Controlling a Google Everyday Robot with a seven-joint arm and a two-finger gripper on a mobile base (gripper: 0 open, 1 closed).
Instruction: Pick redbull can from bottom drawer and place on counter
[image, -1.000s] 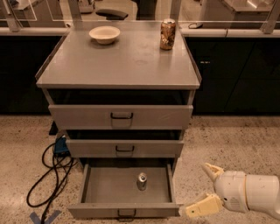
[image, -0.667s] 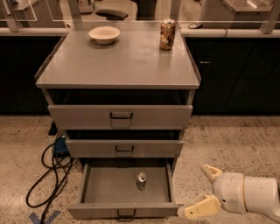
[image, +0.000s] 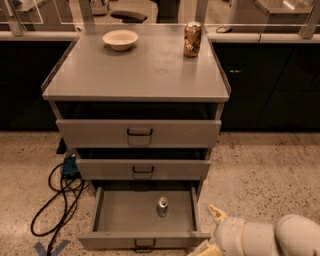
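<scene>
The redbull can (image: 162, 206), small, slim and silvery, stands upright on the floor of the open bottom drawer (image: 125, 215), right of its middle. The counter (image: 140, 70) is the grey cabinet top above. My gripper (image: 208, 230) is at the lower right, just outside the drawer's right front corner and to the right of the can. Its pale fingers are spread open and empty. One fingertip (image: 214, 210) is near the drawer's right wall; the other is at the bottom edge of the view.
A white bowl (image: 120, 39) and a brown-gold can (image: 192, 39) stand at the back of the counter. Two upper drawers (image: 139, 132) are slightly open. Black cables (image: 55, 200) and a blue plug (image: 70, 166) lie on the floor to the left.
My gripper has moved left and down, closer to the bottom drawer's right front corner. The can and drawers have not moved.
</scene>
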